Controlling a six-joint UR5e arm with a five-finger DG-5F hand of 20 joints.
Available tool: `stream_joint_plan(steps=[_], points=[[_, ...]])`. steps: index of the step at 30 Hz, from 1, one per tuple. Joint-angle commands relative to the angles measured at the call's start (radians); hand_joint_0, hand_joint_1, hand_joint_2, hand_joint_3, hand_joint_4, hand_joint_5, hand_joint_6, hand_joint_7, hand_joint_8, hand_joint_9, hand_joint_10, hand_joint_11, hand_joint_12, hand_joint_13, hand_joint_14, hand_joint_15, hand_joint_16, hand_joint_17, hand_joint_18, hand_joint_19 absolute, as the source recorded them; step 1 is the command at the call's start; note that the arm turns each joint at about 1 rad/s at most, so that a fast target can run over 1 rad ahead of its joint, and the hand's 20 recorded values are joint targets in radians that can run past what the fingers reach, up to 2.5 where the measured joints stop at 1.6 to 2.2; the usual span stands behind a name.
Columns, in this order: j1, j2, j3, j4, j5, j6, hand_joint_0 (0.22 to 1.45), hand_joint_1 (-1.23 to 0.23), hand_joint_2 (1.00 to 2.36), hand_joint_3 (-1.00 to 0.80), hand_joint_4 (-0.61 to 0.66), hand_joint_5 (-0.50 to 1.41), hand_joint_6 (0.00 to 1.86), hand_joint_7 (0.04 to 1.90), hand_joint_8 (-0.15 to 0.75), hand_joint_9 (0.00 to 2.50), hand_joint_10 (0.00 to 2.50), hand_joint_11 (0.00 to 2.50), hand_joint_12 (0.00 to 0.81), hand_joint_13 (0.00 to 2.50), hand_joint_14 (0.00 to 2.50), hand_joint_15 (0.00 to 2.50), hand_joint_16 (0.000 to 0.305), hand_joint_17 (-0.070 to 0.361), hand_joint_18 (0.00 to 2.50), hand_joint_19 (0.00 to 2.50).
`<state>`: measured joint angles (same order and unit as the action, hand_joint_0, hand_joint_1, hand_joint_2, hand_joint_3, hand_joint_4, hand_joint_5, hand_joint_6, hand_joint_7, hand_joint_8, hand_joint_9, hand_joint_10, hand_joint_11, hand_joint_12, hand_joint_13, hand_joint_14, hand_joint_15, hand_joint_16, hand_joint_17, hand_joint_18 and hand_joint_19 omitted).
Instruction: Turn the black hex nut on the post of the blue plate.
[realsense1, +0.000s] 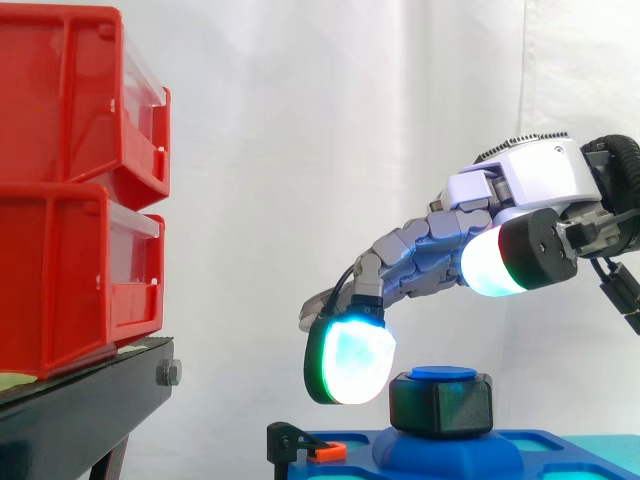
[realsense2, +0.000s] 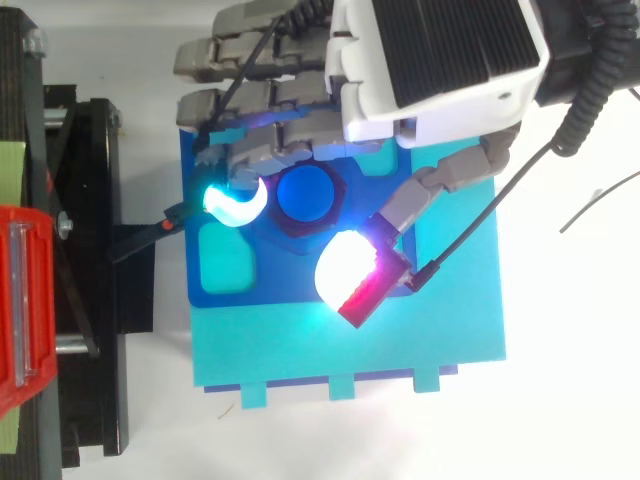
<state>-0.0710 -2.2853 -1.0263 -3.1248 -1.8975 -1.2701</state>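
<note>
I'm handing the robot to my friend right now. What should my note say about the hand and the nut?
Hand: open, holding nothing, hovering over the blue plate.
One glowing fingertip sits low, close beside the black hex nut; I can't tell if it touches. The thumb pad is higher, off the nut.
The nut sits on the blue post in the plate's middle.
Done: the hand is at the nut.
Left: grip the nut and turn it. Whether it has been turned at all can't be told.
</note>
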Motion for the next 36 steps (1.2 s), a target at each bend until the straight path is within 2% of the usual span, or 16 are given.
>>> stream_joint_plan(steps=[1, 13, 20, 32, 36], points=[[0.000, 0.000, 0.000, -0.005, 0.000, 0.000, 0.47, -0.30, 1.00, -0.50, 0.16, -0.20, 0.50, 0.81, 0.203, 0.26, 0.00, 0.03, 0.320, 0.04, 0.00, 0.05, 0.052, 0.117, 0.00, 0.26], [0.002, 0.000, -0.012, -0.006, 0.003, 0.000, 0.47, -0.31, 1.00, -0.50, 0.16, -0.20, 0.50, 0.82, 0.203, 0.26, 0.00, 0.05, 0.320, 0.04, 0.00, 0.06, 0.052, 0.117, 0.00, 0.26], [0.002, 0.000, -0.029, 0.034, 0.005, 0.001, 0.48, -0.31, 1.00, -0.50, 0.16, -0.20, 0.50, 0.81, 0.202, 0.27, 0.00, 0.05, 0.319, 0.04, 0.00, 0.06, 0.052, 0.117, 0.00, 0.26], [0.007, 0.000, -0.032, 0.048, 0.008, 0.000, 0.48, -0.31, 1.00, -0.50, 0.15, -0.20, 0.50, 0.81, 0.202, 0.27, 0.00, 0.05, 0.319, 0.04, 0.00, 0.05, 0.052, 0.117, 0.00, 0.26], [0.008, 0.000, -0.051, 0.068, 0.009, -0.002, 0.48, -0.31, 1.00, -0.50, 0.15, -0.20, 0.50, 0.81, 0.202, 0.26, 0.00, 0.04, 0.319, 0.04, 0.00, 0.06, 0.052, 0.117, 0.00, 0.26]])
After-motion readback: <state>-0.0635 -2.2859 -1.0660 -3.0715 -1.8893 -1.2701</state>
